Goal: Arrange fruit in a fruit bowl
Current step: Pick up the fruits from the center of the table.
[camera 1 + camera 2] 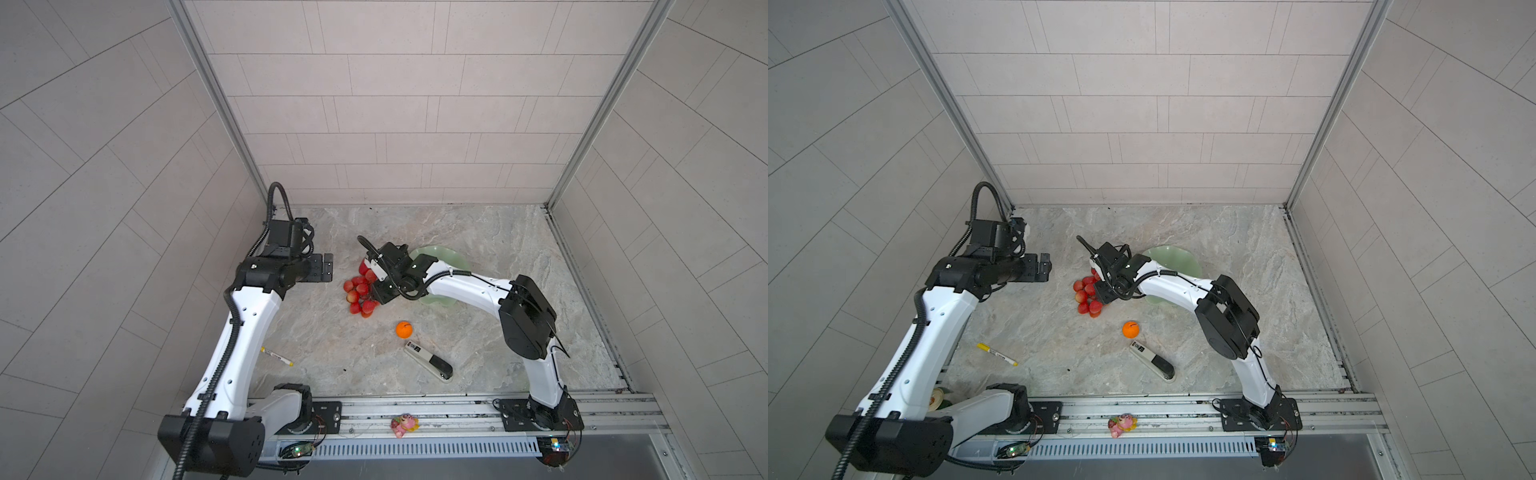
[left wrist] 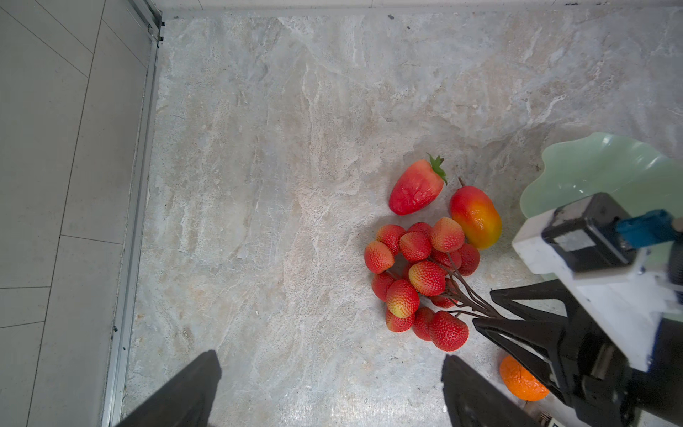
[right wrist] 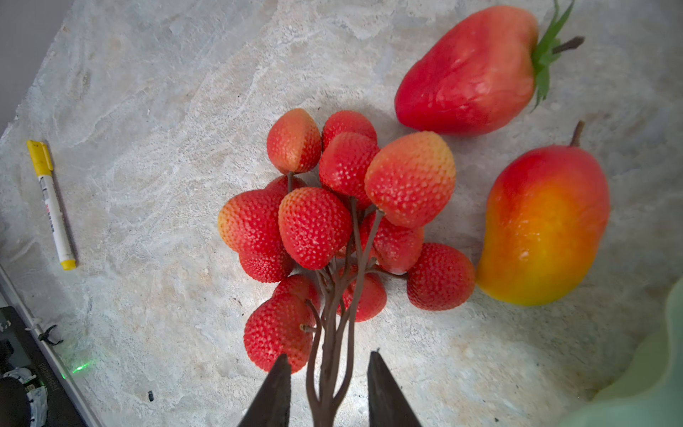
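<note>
Mango (image 2: 476,216) shows only in wrist views (beside lychees (image 2: 417,281)).

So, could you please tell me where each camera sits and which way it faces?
Top views: high above the front rail, looking down on the table; left arm and right arm show.
Left wrist: above the table, looking down at the lychees; left gripper and right gripper show.
Right wrist: low over the lychee stems; right gripper jaws straddle them.
Shared: both wrist views hold lychees, strawberry, mango, bowl.
</note>
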{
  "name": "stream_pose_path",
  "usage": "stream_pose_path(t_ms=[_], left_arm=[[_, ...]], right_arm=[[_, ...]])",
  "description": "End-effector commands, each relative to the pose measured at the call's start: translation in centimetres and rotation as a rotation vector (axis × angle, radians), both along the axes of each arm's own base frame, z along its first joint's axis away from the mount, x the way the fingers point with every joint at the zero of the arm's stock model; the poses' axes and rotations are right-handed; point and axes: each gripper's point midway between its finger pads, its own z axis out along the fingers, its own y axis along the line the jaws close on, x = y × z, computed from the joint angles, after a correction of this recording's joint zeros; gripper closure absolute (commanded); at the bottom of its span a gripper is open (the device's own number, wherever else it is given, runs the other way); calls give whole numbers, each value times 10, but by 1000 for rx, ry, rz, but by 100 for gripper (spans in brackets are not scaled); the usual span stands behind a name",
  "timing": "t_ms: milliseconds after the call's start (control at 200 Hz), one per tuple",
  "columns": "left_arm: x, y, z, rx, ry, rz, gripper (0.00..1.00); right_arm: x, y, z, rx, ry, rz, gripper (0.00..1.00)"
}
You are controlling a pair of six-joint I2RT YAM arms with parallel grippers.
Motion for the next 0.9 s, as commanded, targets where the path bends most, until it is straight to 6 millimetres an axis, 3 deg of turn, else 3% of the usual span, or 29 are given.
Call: stream_pose_path(t_ms=[0, 65, 190, 430, 516, 646, 781, 896], left_arm=[[-2, -2, 7, -8, -18, -12, 0], [-2, -2, 8, -7, -23, -12, 0], [-3, -1, 8, -4, -26, -13, 0], [-3, -2, 9, -8, -31, -16, 0], [-3, -2, 9, -8, -32, -16, 0], [-4, -2, 9, -7, -34, -17, 0], [-5, -2, 10, -8, -37, -17, 0], [-4, -2, 10, -8, -37, -17, 0]], right_arm=[[0, 0, -8, -17, 13, -9, 69], [0, 0, -10, -21, 15, -9, 76], [2, 0, -9, -20, 8, -12, 79], [6, 1, -3, -19, -14, -14, 72], [7, 2, -2, -21, -18, -11, 78], [8, 4, -1, -21, -21, -6, 100], [7, 4, 4, -23, -39, 8, 100], [5, 6, 22, -4, -77, 31, 100]])
